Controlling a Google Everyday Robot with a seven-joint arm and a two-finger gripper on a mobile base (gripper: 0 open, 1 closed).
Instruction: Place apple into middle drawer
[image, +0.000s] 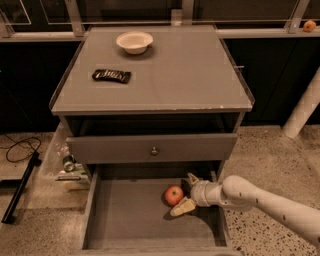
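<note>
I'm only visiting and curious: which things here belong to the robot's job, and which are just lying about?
Job: apple, lying in the open middle drawer; gripper, open, just beside the apple inside that drawer.
Lying about: white bowl and dark snack bar on the cabinet top; knobbed drawer above; small orange fruit on the far ledge.
</note>
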